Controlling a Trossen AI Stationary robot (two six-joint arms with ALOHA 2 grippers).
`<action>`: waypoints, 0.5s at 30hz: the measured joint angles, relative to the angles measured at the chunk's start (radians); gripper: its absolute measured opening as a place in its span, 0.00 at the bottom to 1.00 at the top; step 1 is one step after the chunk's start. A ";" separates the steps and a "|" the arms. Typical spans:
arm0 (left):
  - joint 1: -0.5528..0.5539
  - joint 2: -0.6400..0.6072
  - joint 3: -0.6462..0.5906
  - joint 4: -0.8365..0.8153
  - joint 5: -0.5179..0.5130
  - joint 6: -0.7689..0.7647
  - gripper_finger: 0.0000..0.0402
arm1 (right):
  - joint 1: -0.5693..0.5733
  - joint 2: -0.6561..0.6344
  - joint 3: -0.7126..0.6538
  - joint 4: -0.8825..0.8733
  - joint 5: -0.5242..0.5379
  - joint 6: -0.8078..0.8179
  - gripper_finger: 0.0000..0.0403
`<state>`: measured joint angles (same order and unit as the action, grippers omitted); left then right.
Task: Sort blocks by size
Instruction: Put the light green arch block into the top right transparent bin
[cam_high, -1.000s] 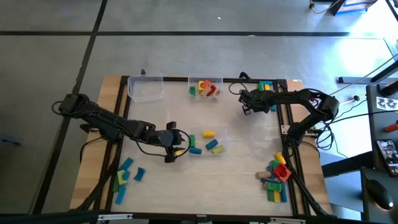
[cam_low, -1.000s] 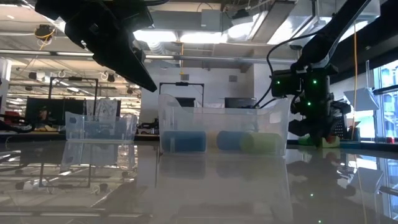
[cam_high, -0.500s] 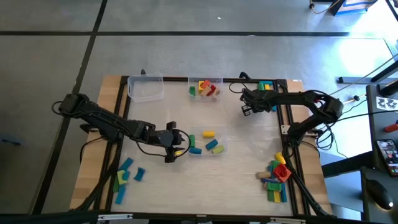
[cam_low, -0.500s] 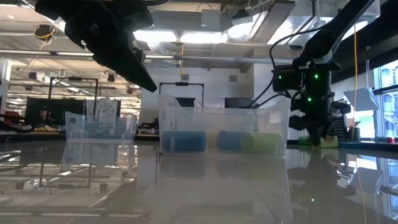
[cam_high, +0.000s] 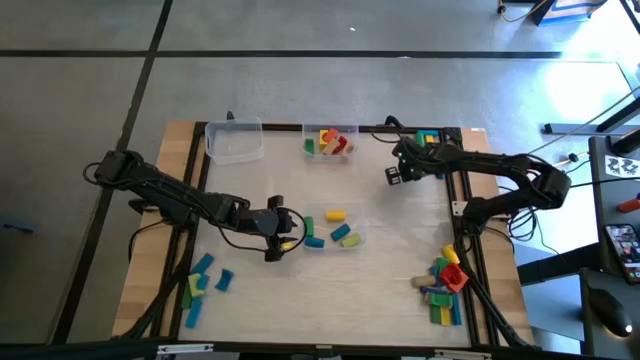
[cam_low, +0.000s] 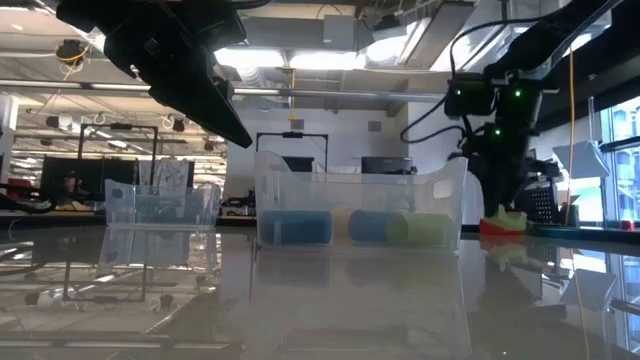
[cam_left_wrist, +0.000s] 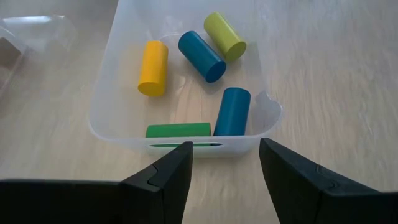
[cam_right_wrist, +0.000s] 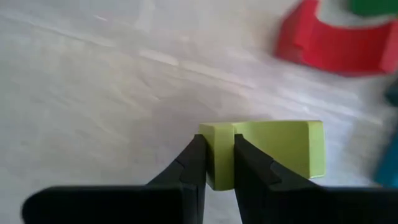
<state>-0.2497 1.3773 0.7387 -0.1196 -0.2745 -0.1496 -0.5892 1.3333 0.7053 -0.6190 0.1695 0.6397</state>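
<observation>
Seen from the room, two dark robot arms work over a pale wooden table (cam_high: 400, 240). The right gripper (cam_right_wrist: 214, 163) is near the far right of the table, its jaws clamped on the thin end of a lime-green block (cam_right_wrist: 267, 149); the block is flat-sided, with a hollow in the middle of one side. Just beyond it lies a red arch-shaped block (cam_right_wrist: 336, 40). The left gripper (cam_left_wrist: 225, 163) hovers mid-table with its jaws apart and empty, just left of a clear plastic tub (cam_left_wrist: 102, 118). Inside that tub lie five short cylinders: one yellow (cam_left_wrist: 153, 67), two blue (cam_left_wrist: 201, 56), one lime (cam_left_wrist: 224, 36) and one green (cam_left_wrist: 178, 130). Loose blocks in blue and green (cam_high: 205, 285) sit at the near left, and a mixed pile (cam_high: 445, 285) at the near right.
</observation>
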 joint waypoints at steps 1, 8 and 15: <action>0.000 0.000 0.000 0.000 0.000 0.000 0.45 | 0.000 -0.009 0.000 0.015 -0.005 -0.007 0.15; 0.000 0.000 0.000 0.000 0.000 0.000 0.45 | 0.000 -0.035 0.001 0.182 -0.054 -0.043 0.15; 0.000 0.000 0.000 0.000 0.000 0.000 0.45 | 0.024 -0.033 0.002 0.371 -0.077 -0.054 0.15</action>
<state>-0.2497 1.3773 0.7387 -0.1196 -0.2741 -0.1497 -0.5654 1.3005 0.7069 -0.2476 0.0929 0.5854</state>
